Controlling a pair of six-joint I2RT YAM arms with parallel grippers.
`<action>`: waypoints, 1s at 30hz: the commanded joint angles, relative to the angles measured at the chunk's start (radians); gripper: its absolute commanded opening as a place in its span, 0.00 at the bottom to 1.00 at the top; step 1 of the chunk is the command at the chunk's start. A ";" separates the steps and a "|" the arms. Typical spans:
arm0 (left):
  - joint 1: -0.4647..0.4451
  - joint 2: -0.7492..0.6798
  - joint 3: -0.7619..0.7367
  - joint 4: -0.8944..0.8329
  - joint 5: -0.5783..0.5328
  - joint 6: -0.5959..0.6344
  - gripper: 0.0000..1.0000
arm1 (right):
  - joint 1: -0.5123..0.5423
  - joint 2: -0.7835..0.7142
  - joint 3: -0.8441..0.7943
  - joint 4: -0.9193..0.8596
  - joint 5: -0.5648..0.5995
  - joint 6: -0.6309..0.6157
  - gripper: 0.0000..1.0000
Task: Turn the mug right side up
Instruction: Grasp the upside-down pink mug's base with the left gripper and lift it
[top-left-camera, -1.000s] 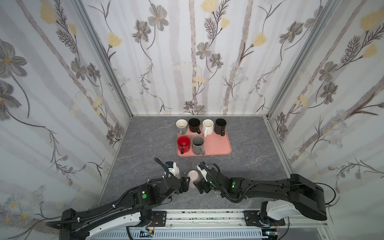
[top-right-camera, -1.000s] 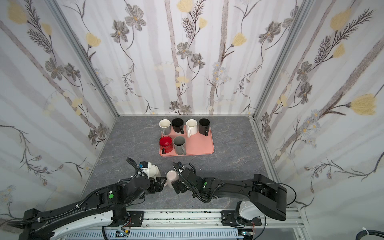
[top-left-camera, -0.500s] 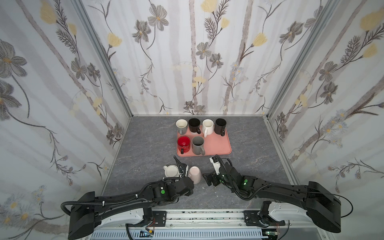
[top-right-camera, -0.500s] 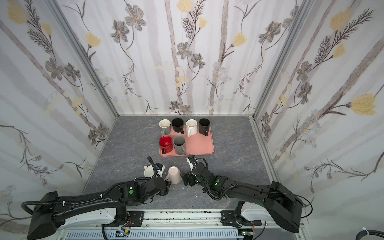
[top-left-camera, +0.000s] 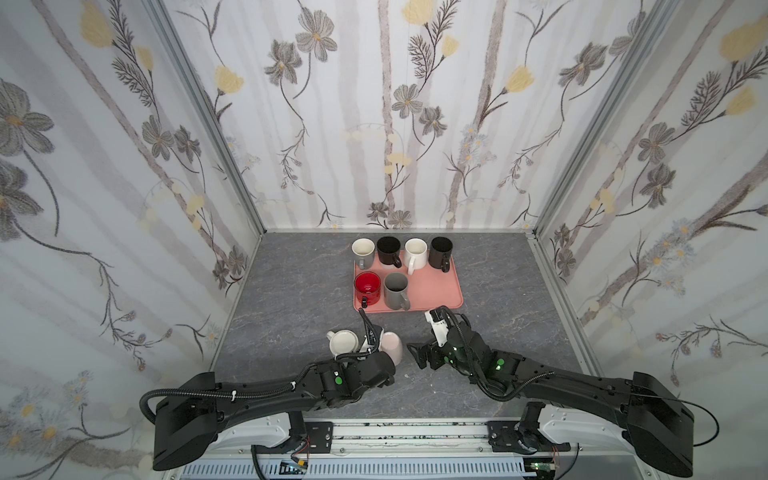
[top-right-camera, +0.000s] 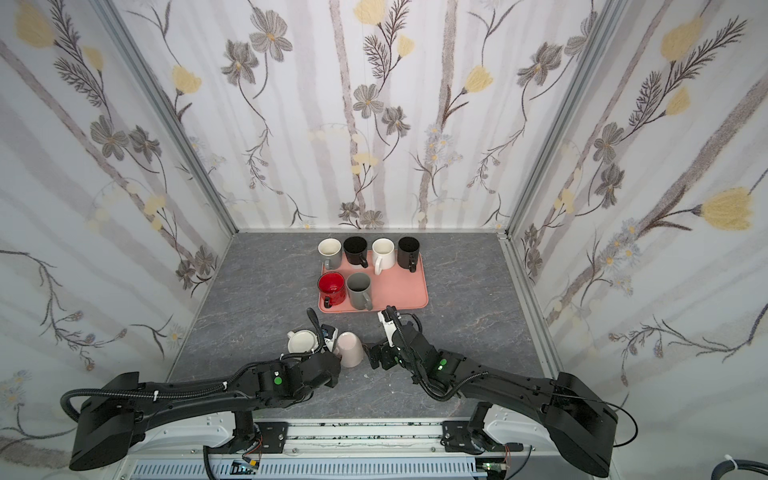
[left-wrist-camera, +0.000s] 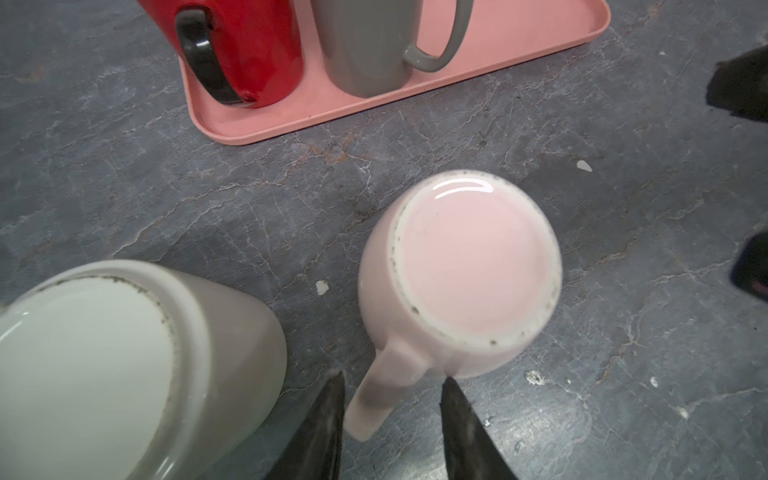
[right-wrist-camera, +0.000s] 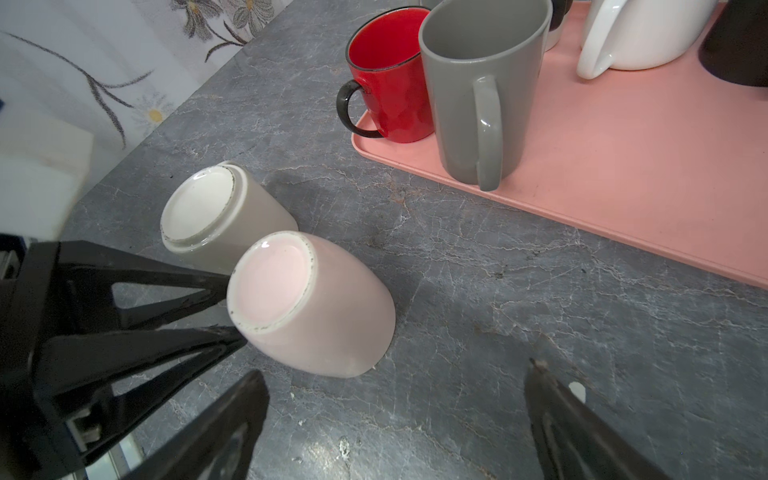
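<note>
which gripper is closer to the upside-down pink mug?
Left. The left gripper straddles the pink mug at its handle; the right gripper sits open on the mug's far side, not touching.

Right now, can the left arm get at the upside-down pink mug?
Probably yes. The left gripper straddles the handle of the pink mug, with nothing else between its jaws. The upside-down beige mug stands close beside it but apart.

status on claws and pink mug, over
Left claw astride pink mug handle, not clamped. Right claw open, clear. Mug upside down. Beige mug close beside.
</note>
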 joint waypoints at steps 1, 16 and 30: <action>0.004 -0.007 -0.012 0.104 0.053 0.054 0.33 | -0.003 -0.008 0.002 0.024 -0.007 0.004 0.96; 0.097 0.016 0.013 0.027 0.165 0.054 0.32 | -0.010 -0.011 0.001 0.020 -0.009 0.005 0.96; 0.097 0.137 0.056 0.065 0.099 0.133 0.27 | -0.018 -0.024 -0.011 0.024 -0.019 0.013 0.96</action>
